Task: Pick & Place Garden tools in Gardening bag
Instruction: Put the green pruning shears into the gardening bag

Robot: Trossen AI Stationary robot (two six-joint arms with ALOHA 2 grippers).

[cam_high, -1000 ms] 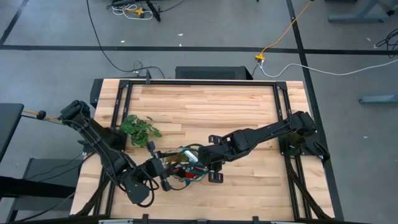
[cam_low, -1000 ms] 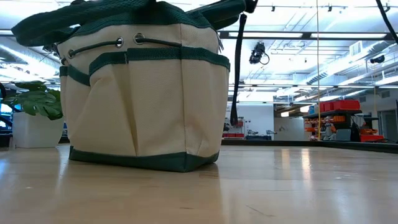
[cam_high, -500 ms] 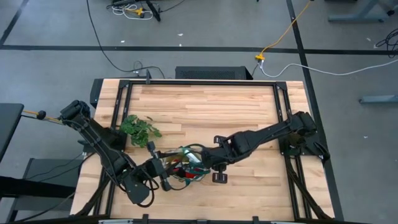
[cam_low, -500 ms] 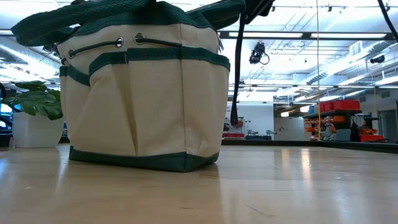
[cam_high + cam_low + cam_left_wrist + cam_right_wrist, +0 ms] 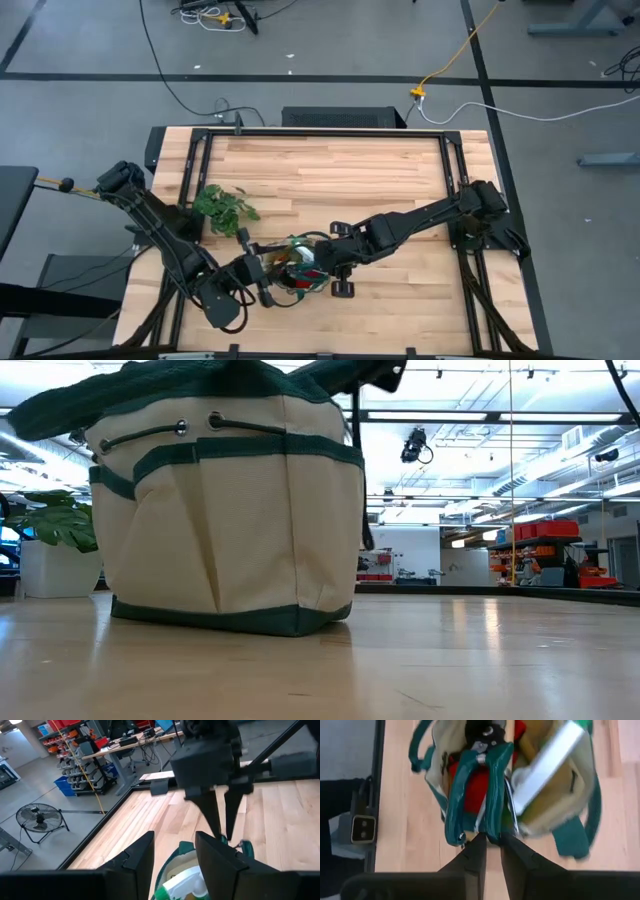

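The beige gardening bag (image 5: 292,270) with green trim stands on its base near the table's front, left of centre; it fills the left of the low view (image 5: 225,530). Inside show the green-handled pruning shears (image 5: 482,732), a red glove (image 5: 479,790) and the spray bottle's white trigger (image 5: 547,765). My right gripper (image 5: 493,845) is over the bag's right side, shut at the end of the pruning shears' green handle. My left gripper (image 5: 175,857) is open at the bag's left side, with the bag's rim (image 5: 172,862) and the spray bottle (image 5: 185,885) between its fingers; whether it touches them I cannot tell. My right gripper's two fingertips are at the end of the shears' green handle, from above, pointing down. The shears' two handles (image 5: 470,795) run back to their black head inside the bag. The bag's base stays on the table.
A leafy plant sprig (image 5: 225,207) lies behind the bag toward the left edge. A black frame (image 5: 320,135) runs around the tabletop. The far and right parts of the wooden table (image 5: 400,180) are bare wood.
My right gripper has gone a little toward the table's left edge, over the bag, at the shears' green handle. The bag's upper part and the hanging strap have shifted with it, while the bag's base has stayed on the table.
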